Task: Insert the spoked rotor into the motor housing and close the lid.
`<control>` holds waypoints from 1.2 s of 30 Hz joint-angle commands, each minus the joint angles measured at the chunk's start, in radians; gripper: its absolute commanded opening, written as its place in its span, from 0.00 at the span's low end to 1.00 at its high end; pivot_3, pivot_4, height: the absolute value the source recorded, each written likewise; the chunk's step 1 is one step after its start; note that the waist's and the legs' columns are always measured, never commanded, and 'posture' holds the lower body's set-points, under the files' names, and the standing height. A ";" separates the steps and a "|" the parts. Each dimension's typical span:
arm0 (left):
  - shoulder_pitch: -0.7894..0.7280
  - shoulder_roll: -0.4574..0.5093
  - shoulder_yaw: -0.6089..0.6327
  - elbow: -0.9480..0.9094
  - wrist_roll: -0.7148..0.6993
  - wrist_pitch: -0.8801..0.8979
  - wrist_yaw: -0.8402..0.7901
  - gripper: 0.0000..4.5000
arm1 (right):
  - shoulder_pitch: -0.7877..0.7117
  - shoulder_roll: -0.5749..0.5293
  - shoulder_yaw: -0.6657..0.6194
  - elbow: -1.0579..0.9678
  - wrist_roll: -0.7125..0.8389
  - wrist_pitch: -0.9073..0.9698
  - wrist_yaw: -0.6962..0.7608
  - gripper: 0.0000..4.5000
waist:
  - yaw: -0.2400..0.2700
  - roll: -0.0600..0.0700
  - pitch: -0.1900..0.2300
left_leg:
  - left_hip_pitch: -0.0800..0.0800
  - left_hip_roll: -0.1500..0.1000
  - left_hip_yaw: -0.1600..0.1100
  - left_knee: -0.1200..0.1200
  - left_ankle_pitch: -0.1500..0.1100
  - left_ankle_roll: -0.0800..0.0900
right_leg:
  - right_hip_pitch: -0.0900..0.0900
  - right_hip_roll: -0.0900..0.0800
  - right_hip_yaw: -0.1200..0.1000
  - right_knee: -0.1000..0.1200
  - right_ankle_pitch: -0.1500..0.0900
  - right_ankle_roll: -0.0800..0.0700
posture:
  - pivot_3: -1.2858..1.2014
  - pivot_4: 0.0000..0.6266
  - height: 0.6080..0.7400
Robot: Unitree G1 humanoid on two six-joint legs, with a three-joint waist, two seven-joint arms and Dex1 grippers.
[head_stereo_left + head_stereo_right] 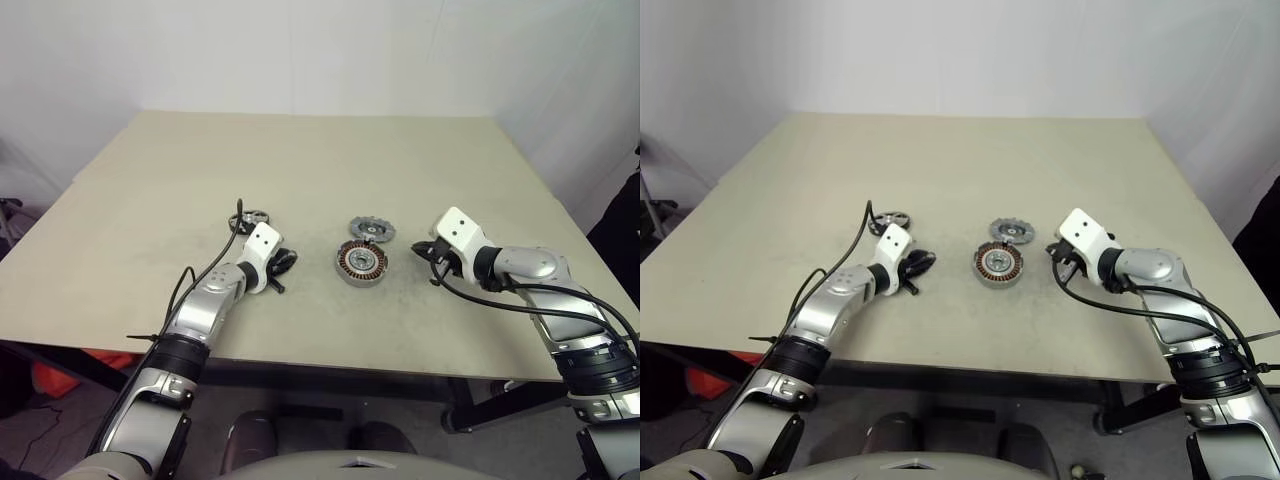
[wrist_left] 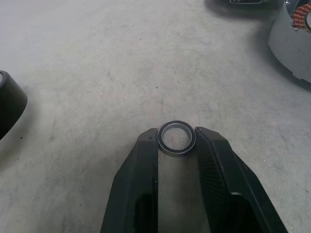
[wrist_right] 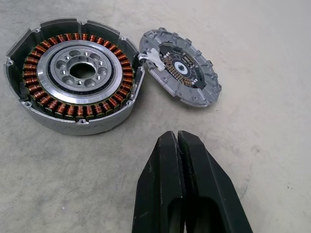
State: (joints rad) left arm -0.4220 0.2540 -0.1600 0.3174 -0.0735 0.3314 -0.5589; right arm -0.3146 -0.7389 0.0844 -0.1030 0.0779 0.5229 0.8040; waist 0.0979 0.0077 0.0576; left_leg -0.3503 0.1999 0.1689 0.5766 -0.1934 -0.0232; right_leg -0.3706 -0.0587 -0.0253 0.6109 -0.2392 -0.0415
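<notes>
Motor housing [image 3: 75, 80], a round metal ring with copper windings, sat empty and unlidded; left gripper [image 2: 177, 137] pinched a small dark ring [image 2: 177, 138]; right gripper [image 3: 177, 137] fingers pressed together.

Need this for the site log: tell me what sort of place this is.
Probably a lab or test workspace: a plain beige table against bare white walls, bearing only motor parts, a motor housing and a grey toothed-edge disc.

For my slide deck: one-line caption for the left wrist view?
Left gripper pinching a small metal ring on the table, the motor housing nearby.
</notes>
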 commanded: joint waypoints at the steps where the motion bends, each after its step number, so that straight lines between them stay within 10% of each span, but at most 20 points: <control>1: -0.013 0.012 0.008 0.025 0.018 0.005 0.012 0.17 | -0.024 -0.010 -0.020 -0.026 0.000 -0.021 -0.003 0.00 | 0.000 0.000 0.000 | 0.000 0.000 0.000 0.000 0.000 0.000 | 0.000 0.000 0.000 0.000 0.000 0.000 | 0.52 0.00 1.00; 13: -0.015 0.058 -0.009 -0.092 -0.090 -0.027 -0.241 0.17 | -0.011 -0.019 -0.007 -0.009 -0.023 -0.028 -0.003 0.00 | 0.002 0.000 0.000 | -0.004 0.000 0.000 0.000 0.000 0.000 | -0.003 0.000 0.000 -0.001 0.000 0.000 | 0.52 0.00 1.00; 36: -0.371 -0.106 -0.103 0.331 -0.021 -0.242 -0.434 0.17 | 0.167 -0.063 -0.041 -0.103 -0.126 0.031 -0.108 0.00 | 0.010 0.000 0.000 | -0.003 -0.001 0.000 0.000 0.000 0.000 | -0.002 -0.001 0.000 -0.001 0.000 0.000 | 0.52 0.00 1.00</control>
State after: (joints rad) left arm -0.7612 0.1529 -0.2609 0.6386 -0.1046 0.1211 -0.9795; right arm -0.1467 -0.7961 0.0862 -0.1593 -0.0441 0.5470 0.7139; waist 0.1076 0.0077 0.0579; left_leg -0.3530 0.1985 0.1686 0.5763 -0.1933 -0.0232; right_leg -0.3722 -0.0600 -0.0253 0.6096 -0.2392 -0.0414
